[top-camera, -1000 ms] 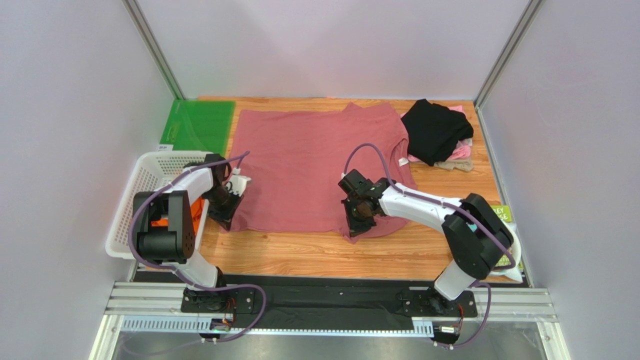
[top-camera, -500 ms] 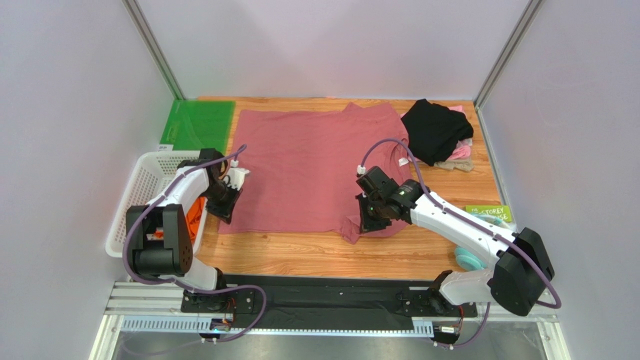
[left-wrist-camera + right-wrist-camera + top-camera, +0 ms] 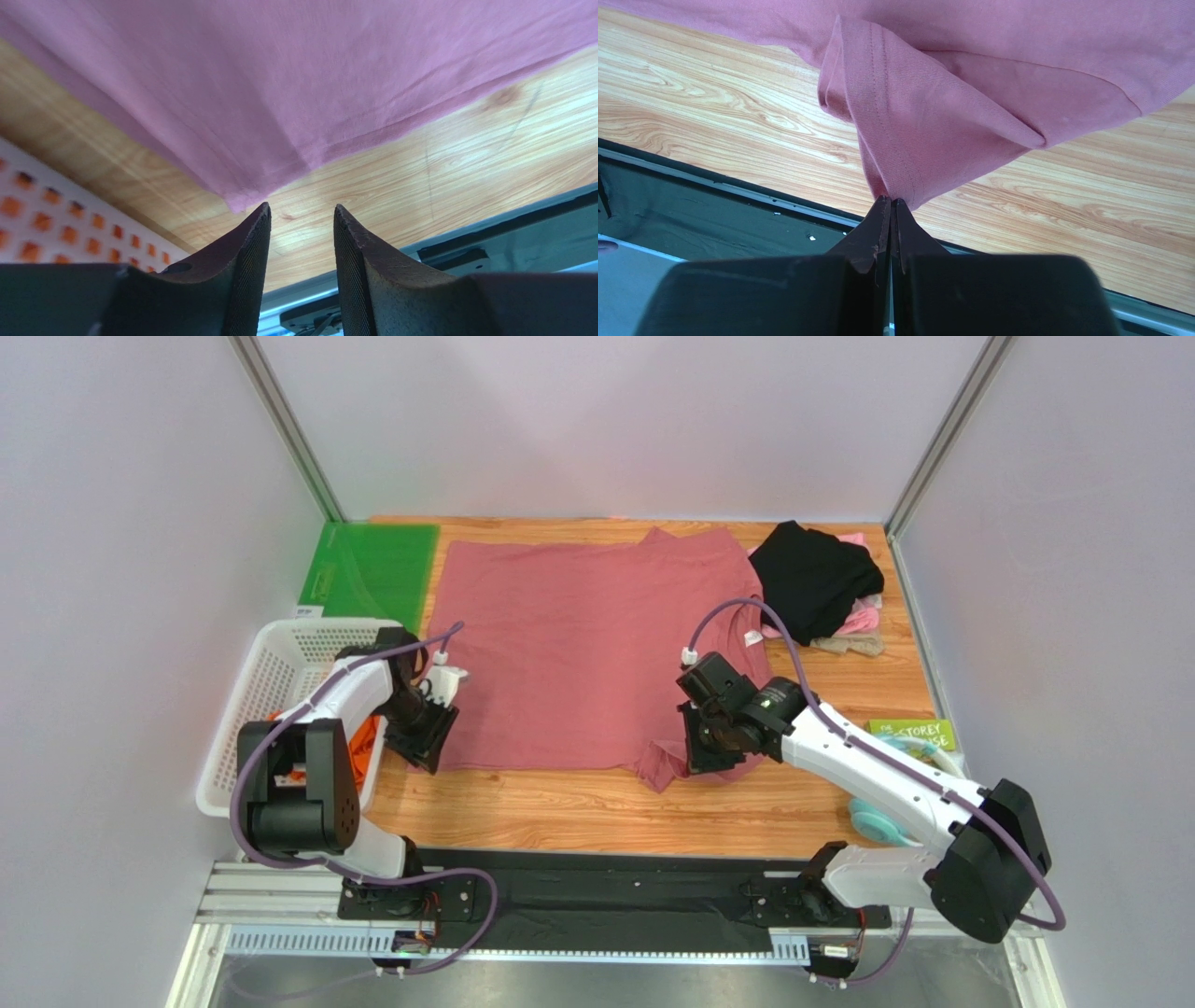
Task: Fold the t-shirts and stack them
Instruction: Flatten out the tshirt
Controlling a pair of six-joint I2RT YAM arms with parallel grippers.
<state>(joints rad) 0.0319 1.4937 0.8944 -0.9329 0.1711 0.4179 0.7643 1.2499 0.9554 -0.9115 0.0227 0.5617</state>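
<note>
The right pincer [image 3: 890,201] pinches a hem fold of the dusty-rose t-shirt [image 3: 575,651], while the left pincer [image 3: 300,210] stands parted and empty by its corner.

Dusty-rose t-shirt [image 3: 575,644] matt cloth; table [image 3: 561,812] smooth wood.

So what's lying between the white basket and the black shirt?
The big dusty-rose shirt, spread flat, with the left gripper at its near-left corner. The top view shows it.

bright even light, faint shadows; left hand [image 3: 302,210] dark and soft up close.
</note>
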